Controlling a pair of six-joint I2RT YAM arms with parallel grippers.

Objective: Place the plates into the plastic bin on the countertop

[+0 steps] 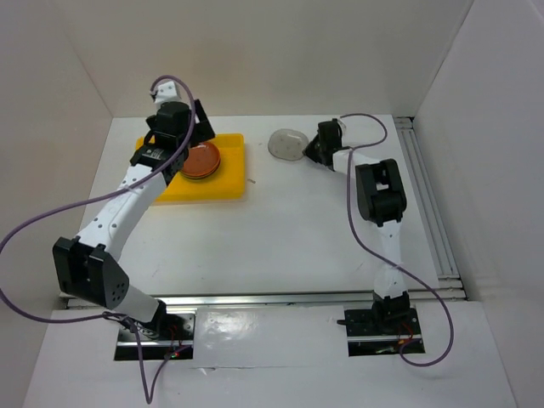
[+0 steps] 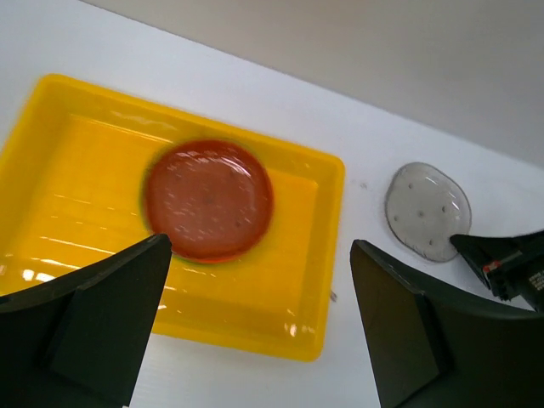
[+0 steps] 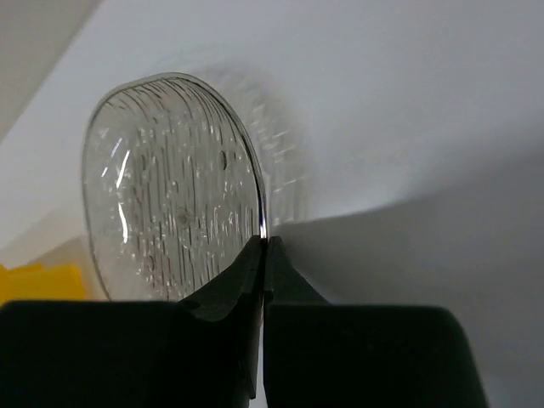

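Note:
A grey speckled plate (image 1: 286,144) lies on the white countertop (image 1: 289,229) to the right of the yellow plastic bin (image 1: 229,189). My right gripper (image 1: 309,150) is shut on that plate's right rim; in the right wrist view the fingertips (image 3: 265,246) pinch the rim of the grey plate (image 3: 170,221). Inside the bin sits a stack topped by an orange plate (image 1: 202,160). My left gripper (image 2: 259,280) hovers open above the plastic bin (image 2: 280,289), near the orange plate (image 2: 208,200), holding nothing. The left wrist view also shows the grey plate (image 2: 425,208).
White walls close the countertop at the back and both sides. A metal rail (image 1: 429,212) runs along the right edge. Purple cables (image 1: 51,221) loop from both arms. A small dark speck (image 1: 250,178) lies by the bin's right rim.

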